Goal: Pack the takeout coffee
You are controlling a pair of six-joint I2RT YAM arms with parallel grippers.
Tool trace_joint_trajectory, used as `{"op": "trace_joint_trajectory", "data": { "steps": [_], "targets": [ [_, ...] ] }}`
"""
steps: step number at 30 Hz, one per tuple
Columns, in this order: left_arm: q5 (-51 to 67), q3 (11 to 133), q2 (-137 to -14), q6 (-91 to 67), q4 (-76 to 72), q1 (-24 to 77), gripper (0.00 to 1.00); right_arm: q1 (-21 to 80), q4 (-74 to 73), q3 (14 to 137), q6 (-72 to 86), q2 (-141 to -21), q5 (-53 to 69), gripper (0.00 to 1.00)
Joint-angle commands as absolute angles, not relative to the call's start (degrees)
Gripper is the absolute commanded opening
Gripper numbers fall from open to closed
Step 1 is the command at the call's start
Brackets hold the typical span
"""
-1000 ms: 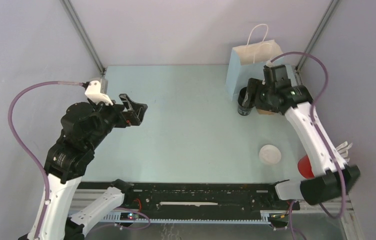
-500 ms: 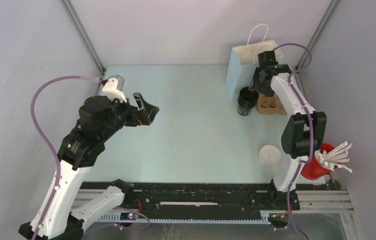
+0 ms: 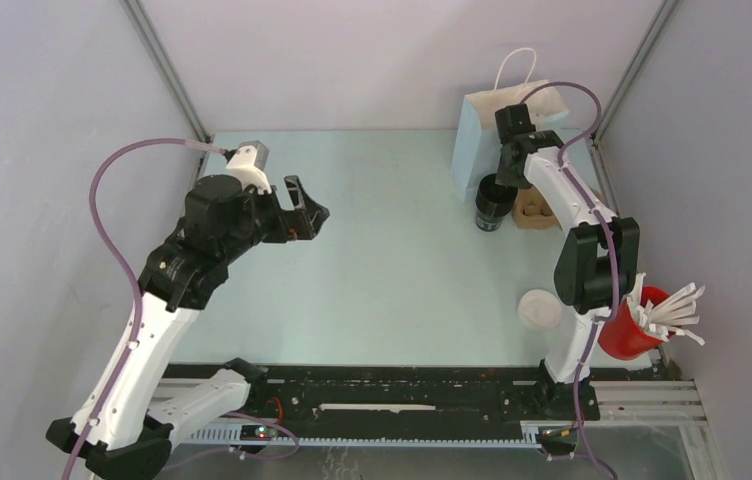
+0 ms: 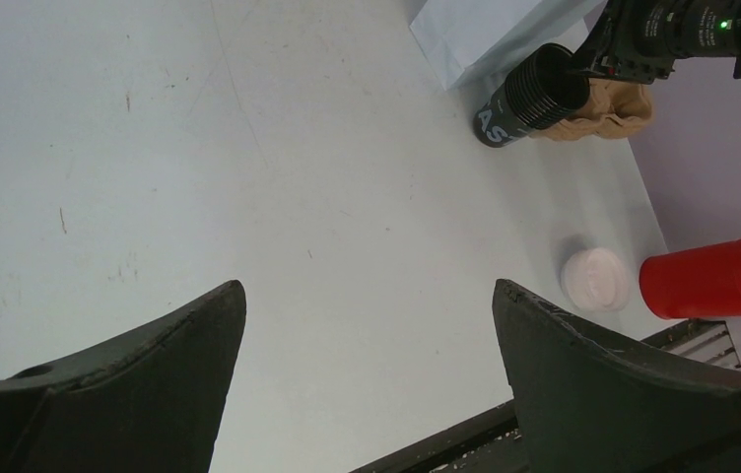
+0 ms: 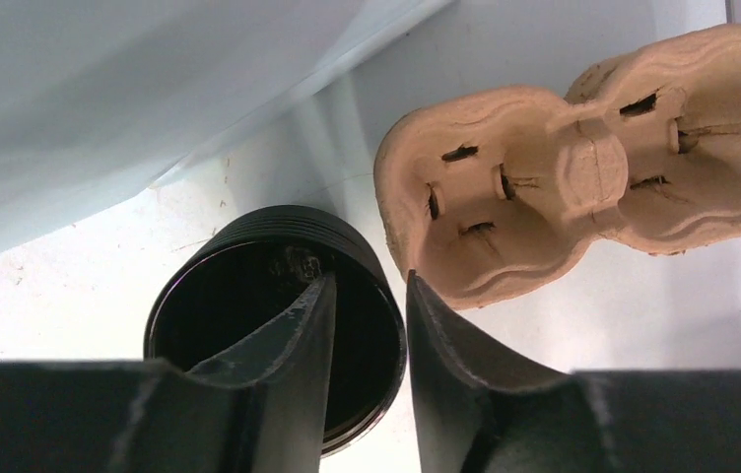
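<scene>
The black cup [image 3: 493,203] stood just before the paper bag [image 3: 480,140]. Our right gripper [image 5: 371,286] straddled its rim, narrow; whether it gripped, we couldn't tell. Our left gripper [image 4: 369,288] gaped wide, well left of the bag.

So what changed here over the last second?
The right tool swung in above the black cup and its jaws narrowed, one finger inside the rim and one outside; a firm grip can't be confirmed. The left tool, wide open, moved farther out and toward the middle. The cup, carrier, bag and lid stayed put.
</scene>
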State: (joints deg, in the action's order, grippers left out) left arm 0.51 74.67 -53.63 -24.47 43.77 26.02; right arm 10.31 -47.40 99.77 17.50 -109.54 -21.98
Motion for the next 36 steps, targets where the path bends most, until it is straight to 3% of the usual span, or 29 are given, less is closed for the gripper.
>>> {"op": "trace_joint_trajectory", "data": {
  "steps": [1,8,11,15,23,27,30,36],
  "targets": [
    [1.6,76.1,-54.4,-25.2,41.1,26.3,1.0,10.8,-46.2,102.2,15.0,-109.9,-24.8,0.38],
    [1.7,76.2,-54.8,-25.3,41.0,26.4,1.0,11.6,-46.7,103.6,13.3,-110.6,-26.6,0.37],
    [1.5,75.9,-54.5,-25.5,41.0,26.5,1.0,11.7,-46.7,103.5,12.8,-110.4,-27.0,0.3],
    [1.5,75.7,-54.0,-25.5,41.1,26.5,1.0,11.5,-46.6,103.7,12.3,-110.4,-26.8,0.28],
    [1.5,75.5,-53.4,-25.4,41.3,26.7,1.0,12.1,-47.3,104.2,11.8,-110.4,-26.7,0.11],
    [1.5,75.4,-52.9,-25.2,41.6,26.7,1.0,12.8,-48.3,104.9,11.1,-109.8,-27.7,0.09],
    [1.3,75.0,-52.3,-25.1,41.7,26.7,1.0,13.5,-48.7,104.9,9.8,-109.4,-28.6,0.01],
    [1.3,74.7,-51.6,-25.2,42.1,26.7,1.0,13.5,-49.0,104.6,9.6,-108.4,-28.1,0.0]
  ]
}}
